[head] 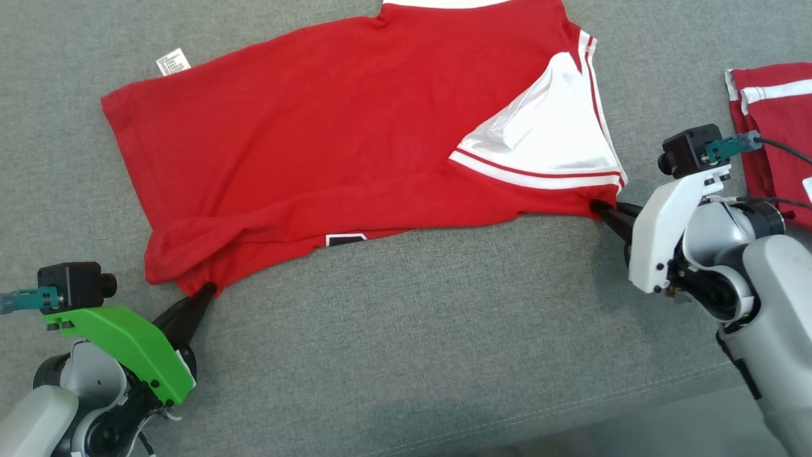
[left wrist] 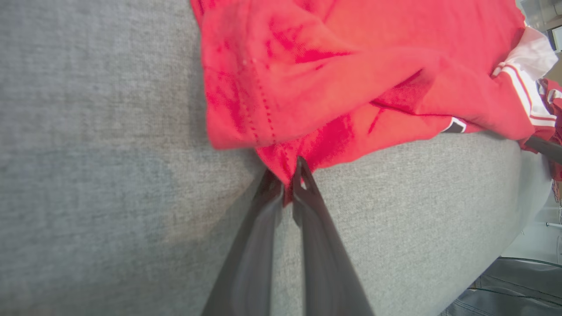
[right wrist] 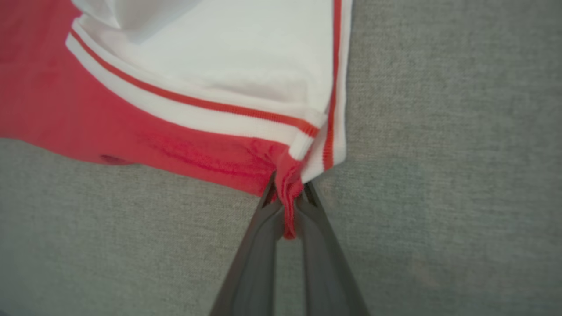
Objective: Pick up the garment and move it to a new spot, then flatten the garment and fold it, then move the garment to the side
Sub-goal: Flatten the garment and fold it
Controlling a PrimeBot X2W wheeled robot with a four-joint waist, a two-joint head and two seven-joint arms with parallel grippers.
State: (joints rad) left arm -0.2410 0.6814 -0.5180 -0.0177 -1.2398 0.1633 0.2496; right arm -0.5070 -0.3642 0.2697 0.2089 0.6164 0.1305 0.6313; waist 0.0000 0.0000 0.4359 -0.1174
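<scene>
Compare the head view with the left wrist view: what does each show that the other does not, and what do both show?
Head view, not left wrist view: the white label at the far edge of the red garment, and the green cover on the left wrist. Left wrist view, not head view: the dotted stitch line near the pinched corner. Both: the garment on the grey cushion, its white sleeve, and the left end effector shut on a corner.

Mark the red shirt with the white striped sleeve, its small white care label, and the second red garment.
Red shirt (head: 304,139): head view, red body.
Care label (head: 173,61): head view, label's middle.
Second red garment (head: 786,120): head view, red panel.
</scene>
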